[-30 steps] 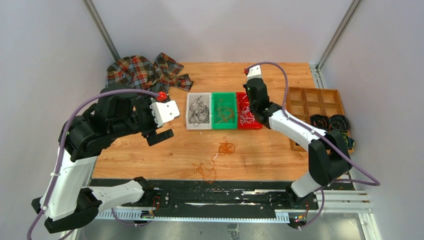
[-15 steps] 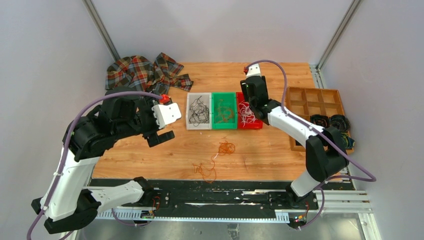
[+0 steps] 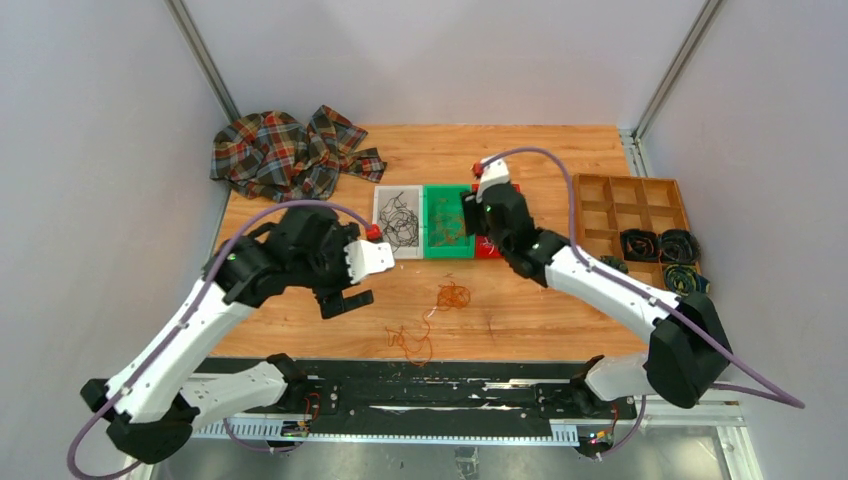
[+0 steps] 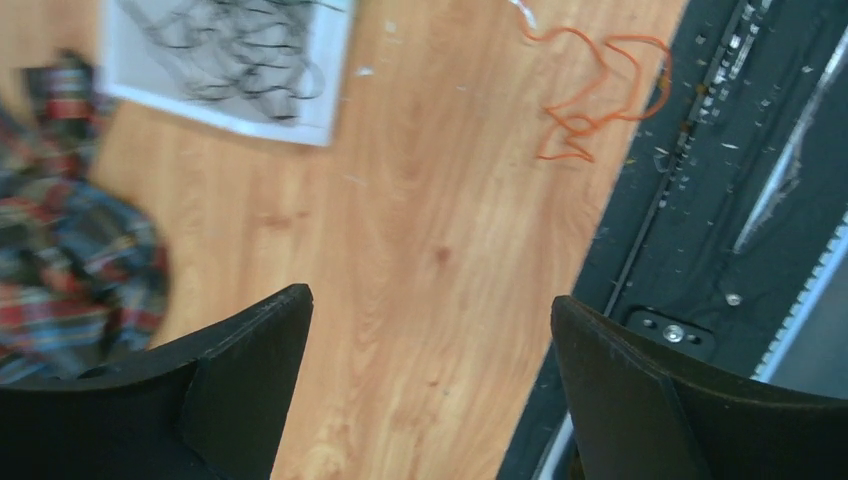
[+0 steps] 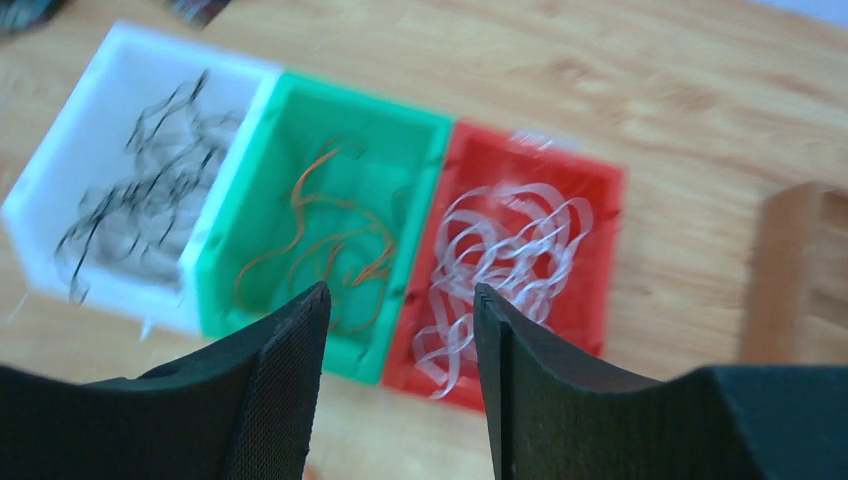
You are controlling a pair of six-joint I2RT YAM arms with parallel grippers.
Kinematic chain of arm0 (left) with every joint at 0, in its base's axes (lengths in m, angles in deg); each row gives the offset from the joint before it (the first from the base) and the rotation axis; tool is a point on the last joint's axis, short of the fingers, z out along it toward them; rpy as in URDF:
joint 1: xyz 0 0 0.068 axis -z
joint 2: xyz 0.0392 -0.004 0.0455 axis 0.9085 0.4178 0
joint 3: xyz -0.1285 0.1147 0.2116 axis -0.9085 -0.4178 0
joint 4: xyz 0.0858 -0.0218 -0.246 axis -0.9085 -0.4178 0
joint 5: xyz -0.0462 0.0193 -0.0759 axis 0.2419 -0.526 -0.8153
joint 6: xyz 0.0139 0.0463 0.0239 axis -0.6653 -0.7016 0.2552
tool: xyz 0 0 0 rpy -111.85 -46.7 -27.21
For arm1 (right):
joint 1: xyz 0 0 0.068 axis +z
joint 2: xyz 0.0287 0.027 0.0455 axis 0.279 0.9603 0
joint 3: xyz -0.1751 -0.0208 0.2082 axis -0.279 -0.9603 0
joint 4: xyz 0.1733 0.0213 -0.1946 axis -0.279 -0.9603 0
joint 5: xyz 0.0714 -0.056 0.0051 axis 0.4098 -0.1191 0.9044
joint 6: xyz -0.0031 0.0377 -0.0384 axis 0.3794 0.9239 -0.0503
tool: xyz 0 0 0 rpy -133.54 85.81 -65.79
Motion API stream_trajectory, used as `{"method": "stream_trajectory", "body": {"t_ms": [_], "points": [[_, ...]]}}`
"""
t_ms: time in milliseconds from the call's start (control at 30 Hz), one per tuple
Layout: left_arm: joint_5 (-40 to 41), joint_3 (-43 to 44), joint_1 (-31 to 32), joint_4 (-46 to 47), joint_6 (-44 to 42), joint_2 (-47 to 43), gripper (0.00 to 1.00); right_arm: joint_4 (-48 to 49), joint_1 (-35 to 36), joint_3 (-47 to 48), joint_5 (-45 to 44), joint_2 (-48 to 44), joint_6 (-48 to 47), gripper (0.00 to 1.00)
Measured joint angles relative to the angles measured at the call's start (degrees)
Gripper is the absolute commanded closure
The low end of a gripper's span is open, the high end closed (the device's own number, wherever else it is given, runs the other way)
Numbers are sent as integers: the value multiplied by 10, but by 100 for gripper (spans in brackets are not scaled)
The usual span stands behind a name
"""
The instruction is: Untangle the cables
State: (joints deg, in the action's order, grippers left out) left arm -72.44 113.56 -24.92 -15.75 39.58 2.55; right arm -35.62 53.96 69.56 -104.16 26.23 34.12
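Two loose orange cables lie on the table: a small tangle and a longer one by the front rail, the latter also in the left wrist view. Black cables fill a white bin, orange cables a green bin, white cables a red bin. My right gripper hangs open and empty above the green and red bins. My left gripper is wide open, empty, over bare wood left of the loose cables.
A plaid cloth lies crumpled at the back left. A wooden compartment tray stands at the right with dark coiled cords in it. A black rail runs along the front edge of the table.
My right gripper has opened over the red bin and shifted left toward the green bin. My left arm has swung right and down, closer to the loose orange cables.
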Motion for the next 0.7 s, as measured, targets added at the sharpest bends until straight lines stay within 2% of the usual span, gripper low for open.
{"method": "stream_trajectory", "body": {"t_ms": [167,333,533,700], "points": [[-57,-117,0,51,13,51,20,-26,82,-75,0,-21,42,50],[-105,-214,0,100,-7,122,27,-55,104,-149,-6,-86,100,54],[-157,-242,5,145,-76,169,37,-73,108,-200,-14,-171,167,59],[-180,-247,21,184,-128,232,46,-85,108,-205,-14,-186,194,61]]}}
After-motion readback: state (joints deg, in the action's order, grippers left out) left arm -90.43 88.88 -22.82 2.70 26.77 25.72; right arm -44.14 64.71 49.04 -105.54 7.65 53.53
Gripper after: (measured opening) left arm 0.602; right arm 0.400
